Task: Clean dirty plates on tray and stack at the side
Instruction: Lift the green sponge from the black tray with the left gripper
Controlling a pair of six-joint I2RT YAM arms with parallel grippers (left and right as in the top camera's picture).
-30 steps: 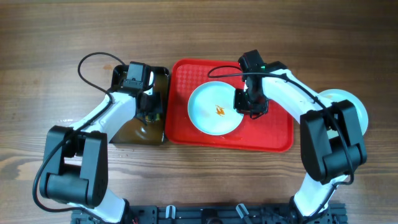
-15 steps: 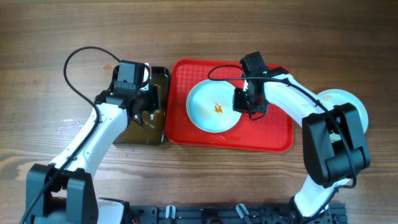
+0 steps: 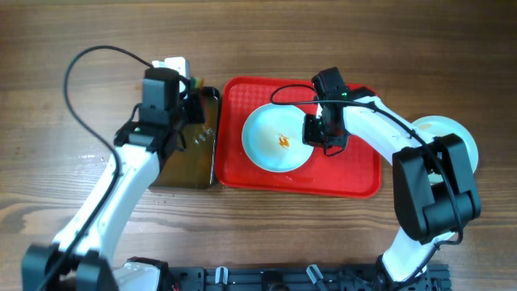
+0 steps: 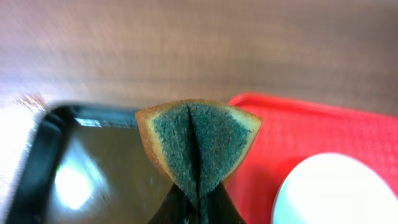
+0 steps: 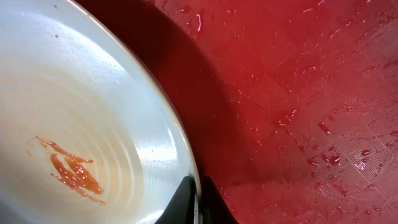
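Observation:
A pale blue-white plate [image 3: 279, 139] with an orange-brown smear lies on the red tray [image 3: 355, 174]. My right gripper [image 3: 317, 133] is shut on its right rim; the right wrist view shows the rim [image 5: 180, 149] pinched between the fingers [image 5: 198, 202] and the plate flat on the wet tray [image 5: 298, 93]. My left gripper [image 3: 187, 113] is shut on a folded sponge [image 4: 198, 143], green inside and yellow outside, held above the black tub [image 3: 187, 162]. The plate's edge [image 4: 336, 193] and the tray [image 4: 292, 130] show in the left wrist view. Another plate [image 3: 462, 141] lies on the table right of the tray, half hidden by my right arm.
The black tub [image 4: 93, 168] of brownish water stands against the tray's left edge. A small white part of my left gripper shows over the tub's back edge. Wood table [image 3: 258, 36] surrounds everything. Arm bases stand at the front edge.
My left gripper has risen out of the tub with the sponge and moved back and left. My right gripper still holds the plate's rim, nearly unmoved.

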